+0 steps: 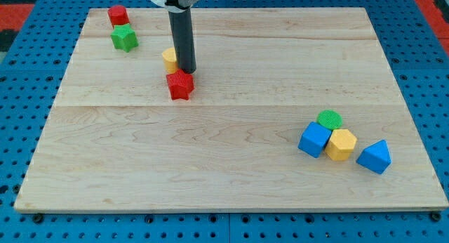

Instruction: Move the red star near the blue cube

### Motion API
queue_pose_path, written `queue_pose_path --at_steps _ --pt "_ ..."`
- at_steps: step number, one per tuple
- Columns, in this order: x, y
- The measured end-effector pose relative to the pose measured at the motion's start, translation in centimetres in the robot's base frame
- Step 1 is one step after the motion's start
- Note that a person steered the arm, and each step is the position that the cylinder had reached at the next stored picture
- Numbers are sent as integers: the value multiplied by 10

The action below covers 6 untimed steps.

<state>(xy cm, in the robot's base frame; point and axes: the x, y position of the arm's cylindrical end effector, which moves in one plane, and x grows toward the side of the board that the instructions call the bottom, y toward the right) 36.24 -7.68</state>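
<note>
The red star [180, 85] lies on the wooden board [231, 166] at the view's upper left of centre. My tip [186, 70] rests just above the star's top edge, touching or nearly touching it. A yellow block [169, 58] sits right behind the rod on its left, partly hidden. The blue cube [314, 139] lies far off at the view's lower right, in a cluster with other blocks.
Beside the blue cube are a green round block [330, 119], a yellow block [342, 144] and a blue triangular block [374, 157]. At the view's top left are a red block [118, 15] and a green star [124, 38].
</note>
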Motion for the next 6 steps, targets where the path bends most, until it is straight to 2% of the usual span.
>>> queue_pose_path --at_steps 1,2,4,5,6 --pt "18 -27" --pt "44 -29" --pt "60 -58" --pt "71 3" --pt "71 90"
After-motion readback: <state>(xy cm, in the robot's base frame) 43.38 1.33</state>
